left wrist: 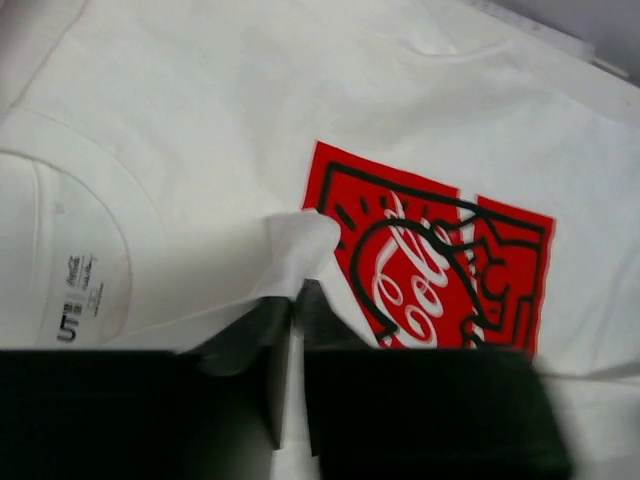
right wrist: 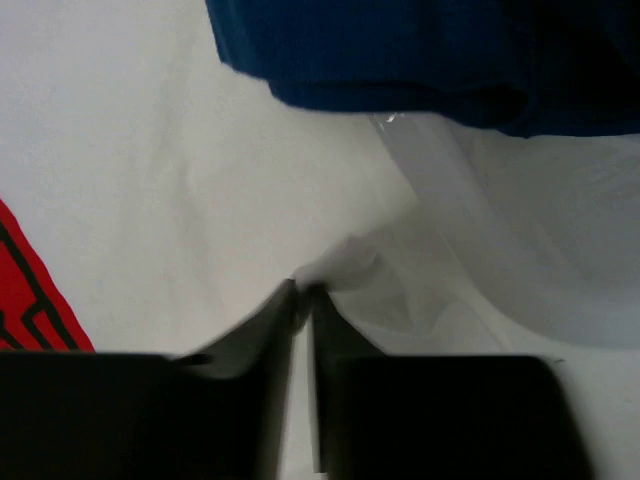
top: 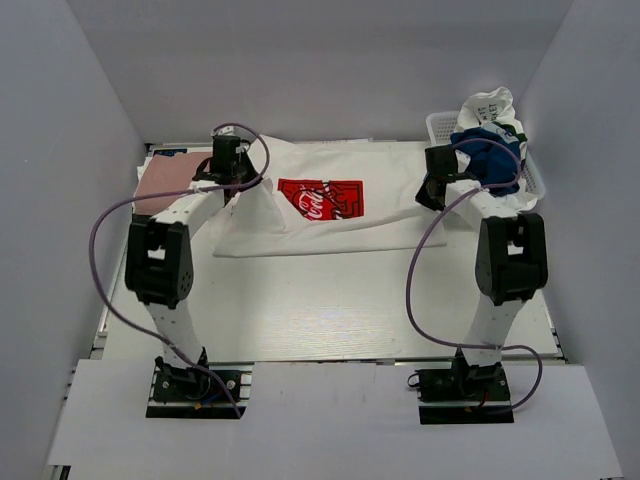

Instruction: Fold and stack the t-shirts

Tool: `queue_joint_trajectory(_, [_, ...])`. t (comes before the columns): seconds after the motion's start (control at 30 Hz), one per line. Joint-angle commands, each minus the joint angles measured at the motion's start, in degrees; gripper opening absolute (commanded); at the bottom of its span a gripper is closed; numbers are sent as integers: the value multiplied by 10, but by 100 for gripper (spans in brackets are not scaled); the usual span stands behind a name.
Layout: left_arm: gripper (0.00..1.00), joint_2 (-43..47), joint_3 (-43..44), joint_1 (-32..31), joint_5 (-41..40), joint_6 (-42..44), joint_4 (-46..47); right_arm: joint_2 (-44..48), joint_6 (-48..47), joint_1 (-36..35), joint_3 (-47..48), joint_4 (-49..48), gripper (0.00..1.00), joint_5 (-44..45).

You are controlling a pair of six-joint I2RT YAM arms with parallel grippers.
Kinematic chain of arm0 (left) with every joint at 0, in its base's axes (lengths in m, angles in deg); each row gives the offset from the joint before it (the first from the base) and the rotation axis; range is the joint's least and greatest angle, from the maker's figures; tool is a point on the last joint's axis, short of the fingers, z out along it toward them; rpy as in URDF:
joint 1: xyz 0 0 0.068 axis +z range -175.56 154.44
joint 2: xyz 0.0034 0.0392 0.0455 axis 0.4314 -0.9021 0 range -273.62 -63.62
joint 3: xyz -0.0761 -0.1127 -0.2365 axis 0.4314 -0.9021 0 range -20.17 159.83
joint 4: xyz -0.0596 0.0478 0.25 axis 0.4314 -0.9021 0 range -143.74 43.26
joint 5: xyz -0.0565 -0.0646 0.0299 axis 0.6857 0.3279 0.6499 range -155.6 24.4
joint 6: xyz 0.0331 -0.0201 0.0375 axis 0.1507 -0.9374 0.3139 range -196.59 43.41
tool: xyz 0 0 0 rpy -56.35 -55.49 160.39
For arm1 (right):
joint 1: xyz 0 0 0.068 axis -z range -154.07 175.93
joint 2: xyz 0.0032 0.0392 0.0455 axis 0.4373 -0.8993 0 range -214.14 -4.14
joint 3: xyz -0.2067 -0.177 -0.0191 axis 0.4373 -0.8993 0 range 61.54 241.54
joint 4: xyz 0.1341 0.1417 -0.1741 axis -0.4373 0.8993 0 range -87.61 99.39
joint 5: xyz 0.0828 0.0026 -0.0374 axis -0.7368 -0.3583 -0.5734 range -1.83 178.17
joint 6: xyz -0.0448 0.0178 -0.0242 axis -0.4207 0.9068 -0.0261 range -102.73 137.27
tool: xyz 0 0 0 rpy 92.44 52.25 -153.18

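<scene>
- The white t-shirt (top: 300,225) is spread flat across the far part of the bench (top: 330,310), with its red print (top: 320,198) facing up.
- A raised fold of its cloth, between the collar (left wrist: 75,215) and the print, is pinched by the closed left fingers (left wrist: 310,312).
- Its opposite edge is clamped by the closed right fingers (right wrist: 290,306), near the basket (top: 537,178).
- A blue t-shirt (top: 488,158) is heaped in that basket.
- A pink t-shirt (top: 165,180) is laid flat at the far left.
</scene>
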Motion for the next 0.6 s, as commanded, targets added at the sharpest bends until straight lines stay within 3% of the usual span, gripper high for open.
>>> queue_joint_trajectory(0.0, [28, -56, 80, 15, -18, 57, 27, -43, -31, 6, 66, 19, 14, -1])
queue_joint_trajectory(0.03, [48, -93, 102, 15, -26, 57, 0, -55, -45, 2, 76, 21, 43, -1])
queue_joint_trajectory(0.07, [78, -107, 141, 22, -26, 57, -13, -54, -47, 2, 78, 22, 52, -3])
queue_joint_trajectory(0.13, [99, -122, 169, 27, -32, 57, -35, -35, -63, -1, 62, 11, 67, -13])
queue_joint_trajectory(0.17, [100, -122, 185, 27, -32, 57, -42, -27, -65, -4, 54, 2, 74, -24])
queue_joint_trajectory(0.23, [100, -111, 179, 27, -18, 57, -47, 6, -72, -12, 12, -12, 76, -33])
queue_joint_trajectory(0.3, [100, -76, 137, 22, -9, 57, -34, 33, -75, -21, -15, -41, 90, -58])
queue_joint_trajectory(0.43, [100, -31, 44, 17, -2, 39, -18, 63, -72, -39, -78, -79, 90, -93])
queue_joint_trajectory(0.57, [100, -30, -45, 22, 37, 16, 7, 30, -69, -52, -79, -83, 90, -110])
